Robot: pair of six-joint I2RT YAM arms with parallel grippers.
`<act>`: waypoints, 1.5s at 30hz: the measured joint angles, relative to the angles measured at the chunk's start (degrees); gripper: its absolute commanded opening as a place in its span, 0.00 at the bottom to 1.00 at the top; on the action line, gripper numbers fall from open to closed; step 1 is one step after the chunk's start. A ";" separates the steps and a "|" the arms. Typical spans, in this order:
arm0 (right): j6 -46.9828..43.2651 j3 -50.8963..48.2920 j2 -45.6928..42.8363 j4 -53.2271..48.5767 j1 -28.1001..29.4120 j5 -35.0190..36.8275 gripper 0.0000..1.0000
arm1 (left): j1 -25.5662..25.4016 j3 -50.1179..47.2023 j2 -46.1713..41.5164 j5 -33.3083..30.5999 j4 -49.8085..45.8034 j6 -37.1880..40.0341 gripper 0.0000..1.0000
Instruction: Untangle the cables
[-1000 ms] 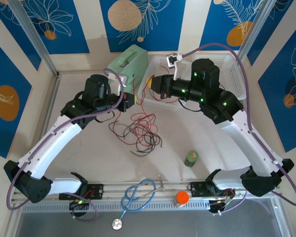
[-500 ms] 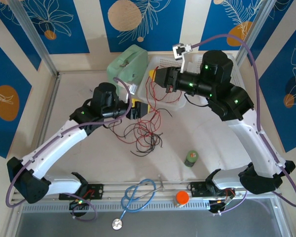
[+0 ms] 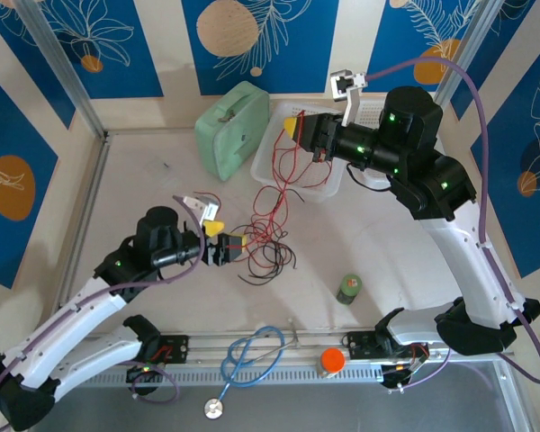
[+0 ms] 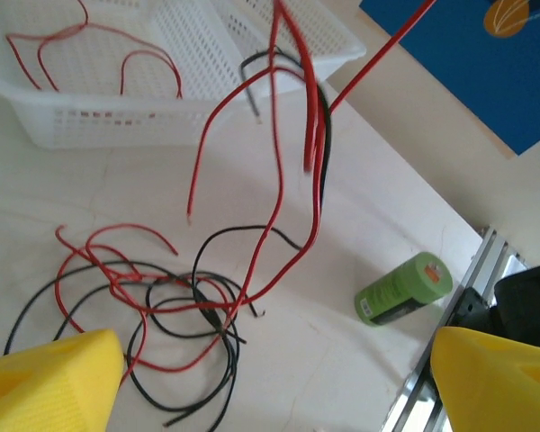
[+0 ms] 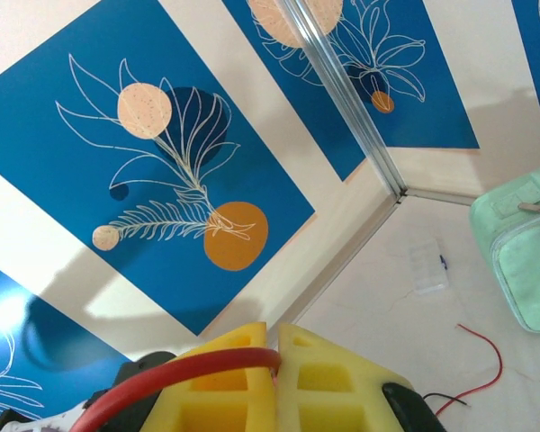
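The step in hand looks like the pull-apart. The right gripper [image 3: 295, 128] hangs above the left part of the white basket [image 3: 292, 191], its yellow pads clenched on the red cable [image 5: 175, 371], which bends out from between them to one side. From there red strands drop past the basket's front wall to a loose knot on the table in front of the basket. In that knot the red cable is looped together with the black cable [image 4: 243, 229]. More red loops lie inside the basket. The left gripper [image 3: 222, 236] hovers above the table, just beside the knot on the side away from the basket. Its pads are spread wide and it grasps nothing. The next move probably calls for that free gripper to close on a black loop and pin it down or draw it away from the basket, so that further lifting slides red out instead of raising the whole knot. A dark strand seems to run up alongside the hanging red ones, but I cannot tell whether it is caught or only draped. It is also hard to make out which wire passes over which inside the knot. A green can [image 4: 403, 288] stands well apart from the basket, toward the arms' bases.
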 measured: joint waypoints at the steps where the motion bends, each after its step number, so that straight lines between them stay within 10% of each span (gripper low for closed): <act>1: 0.00 0.00 0.02 0.00 0.00 0.00 0.00 | -0.07 -1.01 0.07 0.00 0.20 -0.07 0.95; 24: 0.02 -0.20 0.76 0.42 0.02 0.20 0.00 | -12.09 2.36 22.16 -5.66 19.02 1.57 0.93; 35: 0.00 -3.17 -0.50 0.46 -0.15 1.38 0.00 | -12.26 3.45 20.50 -17.03 18.53 4.15 0.00; 45: -2.05 -4.72 -5.88 -0.57 -2.97 7.63 0.00 | -12.07 1.60 13.57 -23.47 12.63 4.52 0.00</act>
